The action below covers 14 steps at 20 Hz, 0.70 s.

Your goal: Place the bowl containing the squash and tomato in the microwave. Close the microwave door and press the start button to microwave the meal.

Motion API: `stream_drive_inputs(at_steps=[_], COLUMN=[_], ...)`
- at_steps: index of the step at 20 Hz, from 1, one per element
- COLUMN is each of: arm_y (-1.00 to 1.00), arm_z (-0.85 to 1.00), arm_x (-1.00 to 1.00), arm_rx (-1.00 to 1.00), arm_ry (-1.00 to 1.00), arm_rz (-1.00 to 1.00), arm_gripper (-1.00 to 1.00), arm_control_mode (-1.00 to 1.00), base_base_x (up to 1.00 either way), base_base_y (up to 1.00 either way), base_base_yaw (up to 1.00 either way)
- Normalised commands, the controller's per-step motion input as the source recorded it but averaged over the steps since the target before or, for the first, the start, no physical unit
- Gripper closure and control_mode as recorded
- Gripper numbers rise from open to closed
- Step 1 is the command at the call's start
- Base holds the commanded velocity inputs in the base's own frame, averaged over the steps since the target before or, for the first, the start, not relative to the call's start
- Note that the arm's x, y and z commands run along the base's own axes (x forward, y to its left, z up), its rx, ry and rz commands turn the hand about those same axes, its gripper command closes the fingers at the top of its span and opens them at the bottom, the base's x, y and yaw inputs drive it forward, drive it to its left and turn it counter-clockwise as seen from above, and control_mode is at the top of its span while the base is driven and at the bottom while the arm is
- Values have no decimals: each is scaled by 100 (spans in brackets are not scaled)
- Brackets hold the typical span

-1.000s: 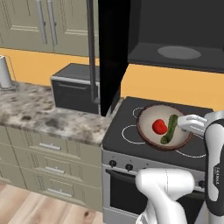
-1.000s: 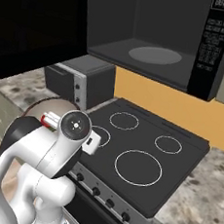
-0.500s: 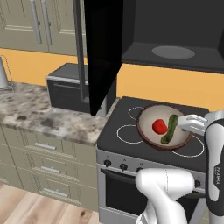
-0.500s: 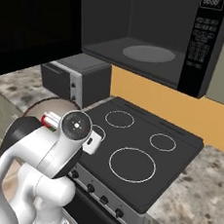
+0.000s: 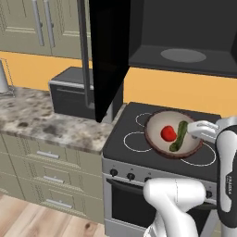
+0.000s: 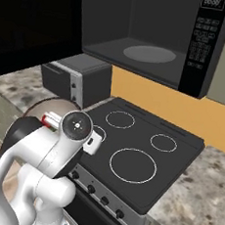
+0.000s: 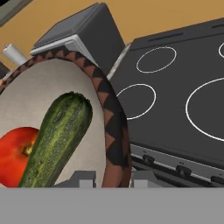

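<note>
You've got the bowl [image 5: 173,135] held above the black stovetop [image 5: 139,146], centre-right of the left base frame, rim clamped in the gripper [image 5: 196,131] at its right edge. In the hand frame the two fingertips [image 7: 83,179] sit either side of the brown zigzag rim at bottom centre, so the hand is closed onto the bowl's rim. Squash [image 5: 178,136] lies along the bowl's right half, tomato [image 5: 168,133] just beside it on the left, touching or nearly. Microwave [image 6: 152,35] hangs above the stove, upper centre of the right base frame, cavity open with a pale round turntable [image 6: 150,54] on its floor and keypad [image 6: 199,35] on the right. Microwave door [image 5: 111,51] is swung out, a tall black slab at upper centre of the left base frame, its grey bar handle [image 5: 84,51] on the left edge. Small grey-topped oven [image 5: 74,90] sits on the speckled stone counter [image 5: 41,120] left of the stove, under the door. Orange backsplash [image 5: 185,92] behind, beige cabinets [image 5: 32,23] upper left, beige drawers [image 5: 46,162] below the counter, wood floor [image 5: 28,217] lower left. Stove knobs [image 6: 105,201] line the front panel. Counter continues right of the stove, lower right in the right base frame.
</note>
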Motion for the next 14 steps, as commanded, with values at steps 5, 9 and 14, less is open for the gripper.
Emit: stream_drive_inputs(at_steps=[5,9,14], arm_y=[0,0,-20], arm_z=[86,94,49], arm_x=[-8,-3,2], arm_rx=[11,2,0], arm_ry=[-18,-13,8], arm_rz=[-2,-14,-21], arm_gripper=[100,100,100], arm_control_mode=[-100,-100,-100], base_base_x=[0,0,0], base_base_y=[0,0,0], base_base_yaw=[0,0,0])
